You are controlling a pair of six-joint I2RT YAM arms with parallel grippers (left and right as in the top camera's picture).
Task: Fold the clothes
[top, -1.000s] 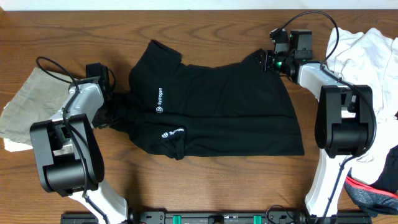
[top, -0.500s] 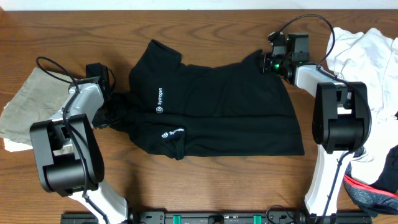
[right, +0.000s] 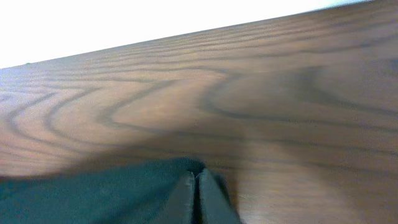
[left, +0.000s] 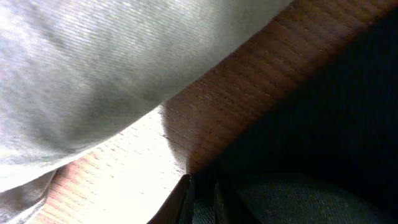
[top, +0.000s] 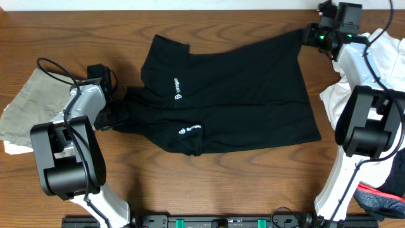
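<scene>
From overhead, the black shirt lies spread flat across the middle of the wooden surface, reaching from the left fingers to the right fingers. Its collar and white logos are on the half nearer the left fingers. The right fingers, at the far edge of the surface, pinch the shirt's far corner, and the cloth runs up to them in a drawn-out point. The left fingers sit at the shirt's opposite end, dark against dark cloth, so the hold there is hard to read from above. A khaki garment lies just outside the left fingers, a white garment just beside the right arm, and a red and grey garment well behind the right fingers, at the near edge.

In the left wrist view, the fingers are pressed close together low in the frame, apparently nipping a fold of the shirt. The khaki garment fills the space ahead of them.

In the right wrist view, the fingers are pressed together on the shirt's edge, with bare wood beyond them.
</scene>
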